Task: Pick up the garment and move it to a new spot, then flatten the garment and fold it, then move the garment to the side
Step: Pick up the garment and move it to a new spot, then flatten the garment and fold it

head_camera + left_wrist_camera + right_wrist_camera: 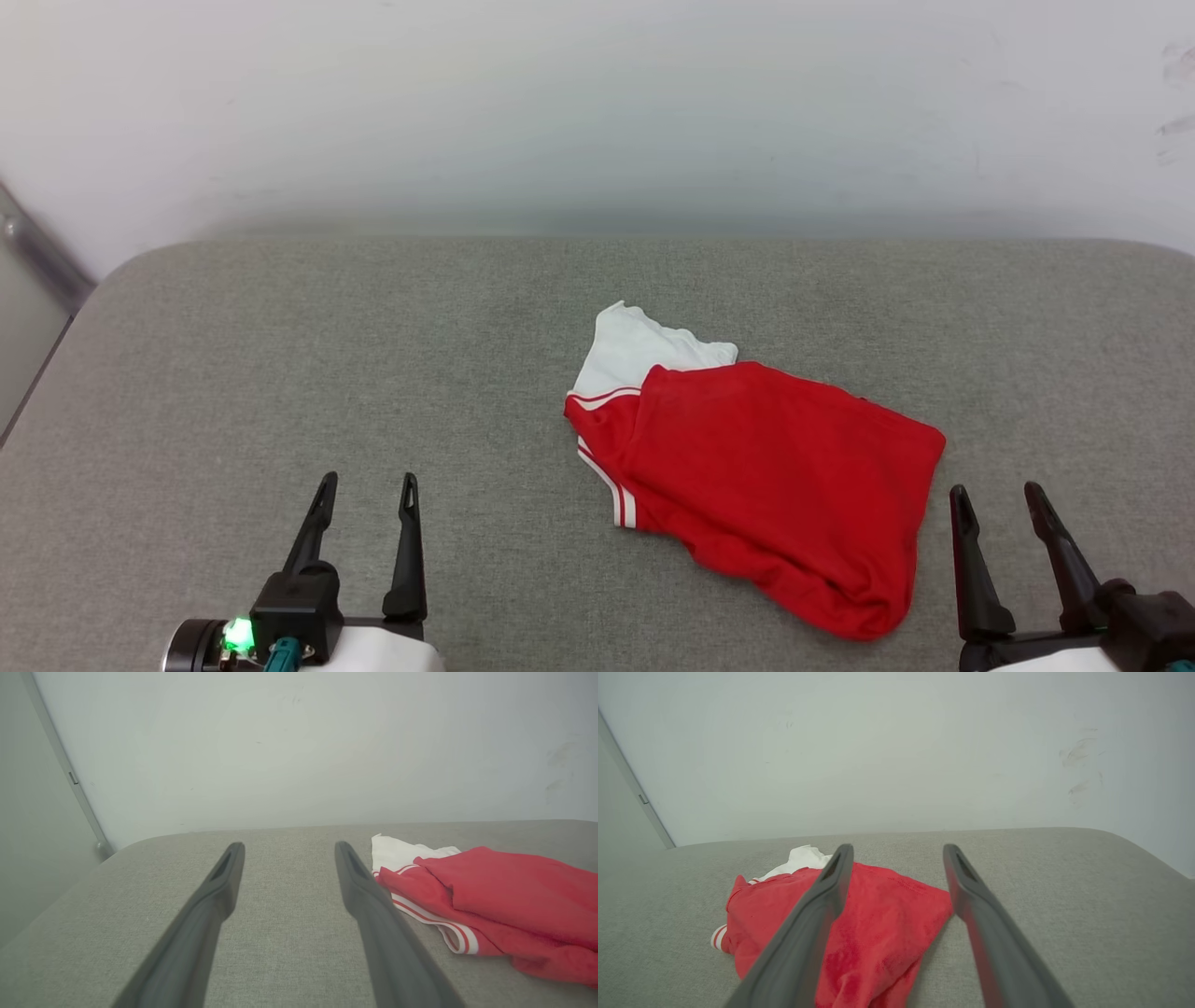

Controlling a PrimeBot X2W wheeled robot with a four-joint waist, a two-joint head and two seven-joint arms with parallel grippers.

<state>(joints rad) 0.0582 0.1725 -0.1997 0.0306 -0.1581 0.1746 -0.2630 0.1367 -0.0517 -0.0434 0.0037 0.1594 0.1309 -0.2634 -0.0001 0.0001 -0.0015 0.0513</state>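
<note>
The garment (766,467) is a red shirt with a white sleeve and red-white stripe trim, lying loosely bunched on the grey padded table (280,336), right of centre. My left gripper (367,490) stands open at the lower left, well clear of the cloth; in the left wrist view the garment (504,900) lies to the right of my left gripper (288,848). Just right of the garment's right edge, my right gripper (996,497) is open at the lower right. From the right wrist, the garment (887,933) lies under and left of my right gripper (899,851).
A pale wall (597,112) rises right behind the table's far edge. A grey metal post (37,247) stands at the far left corner. Bare grey table surface spreads left of the garment and beyond it toward the wall.
</note>
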